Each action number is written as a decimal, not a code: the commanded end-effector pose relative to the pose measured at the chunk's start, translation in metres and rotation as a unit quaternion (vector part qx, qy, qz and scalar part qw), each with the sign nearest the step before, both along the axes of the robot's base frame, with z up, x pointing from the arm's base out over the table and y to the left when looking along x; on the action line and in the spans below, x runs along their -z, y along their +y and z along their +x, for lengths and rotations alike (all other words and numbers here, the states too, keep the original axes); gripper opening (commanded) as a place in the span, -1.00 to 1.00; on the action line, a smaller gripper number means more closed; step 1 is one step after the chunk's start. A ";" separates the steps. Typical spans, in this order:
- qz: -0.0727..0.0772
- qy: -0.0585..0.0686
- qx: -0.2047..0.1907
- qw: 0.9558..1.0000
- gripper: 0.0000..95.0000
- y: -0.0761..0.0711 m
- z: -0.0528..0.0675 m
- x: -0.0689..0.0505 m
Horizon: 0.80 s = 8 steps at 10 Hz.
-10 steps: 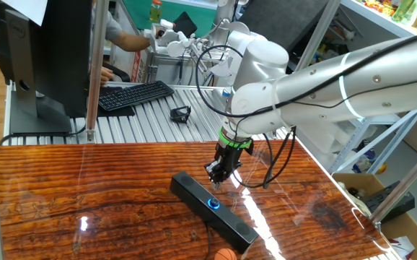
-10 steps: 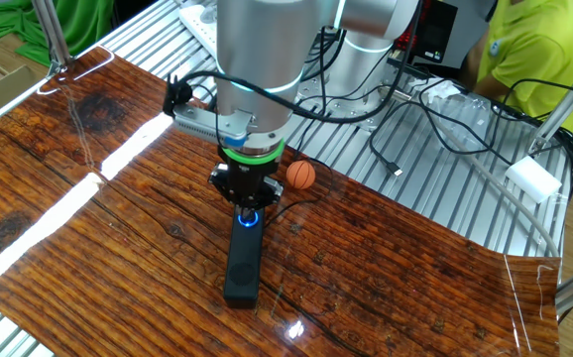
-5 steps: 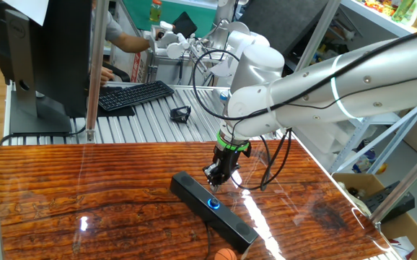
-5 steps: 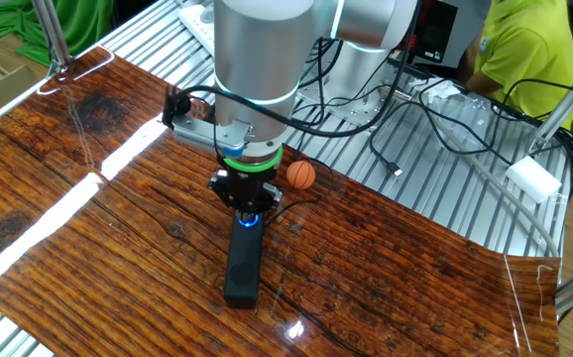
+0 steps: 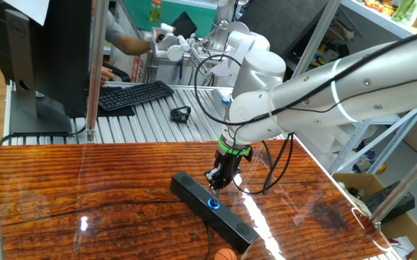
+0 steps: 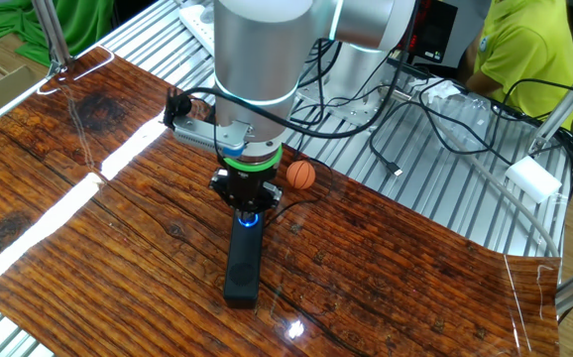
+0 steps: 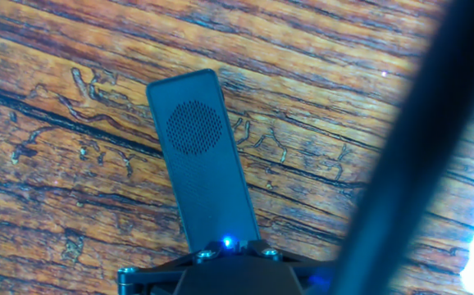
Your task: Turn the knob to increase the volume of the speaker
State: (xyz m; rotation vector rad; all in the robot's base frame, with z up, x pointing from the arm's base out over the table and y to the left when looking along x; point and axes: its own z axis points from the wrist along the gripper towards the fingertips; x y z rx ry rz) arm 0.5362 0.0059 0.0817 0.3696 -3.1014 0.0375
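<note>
Hand view puts my claw (image 7: 225, 270) directly above the knob (image 7: 226, 242), whose blue glow sits mid-length on the speaker (image 7: 202, 168). Since a second ago I have barely sunk nearer. Jaws are fully closed, gripping nothing, so no turning has begun.

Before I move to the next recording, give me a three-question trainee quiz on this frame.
1. True or false: the claw is shut.
2. Which thing lies on the table beside the speaker? A) an orange ball B) a green cup C) a red book
3. Fill in: the knob glows ____.

Key: 1 true; 2 A; 3 blue.
</note>
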 end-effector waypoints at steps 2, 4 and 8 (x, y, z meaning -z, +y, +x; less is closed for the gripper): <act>0.001 0.005 0.003 1.000 -1.00 -0.005 -0.002 0.003; 0.000 0.010 0.001 1.000 -1.00 -0.009 -0.005 0.005; 0.002 0.020 0.011 1.000 -1.00 -0.012 -0.029 0.008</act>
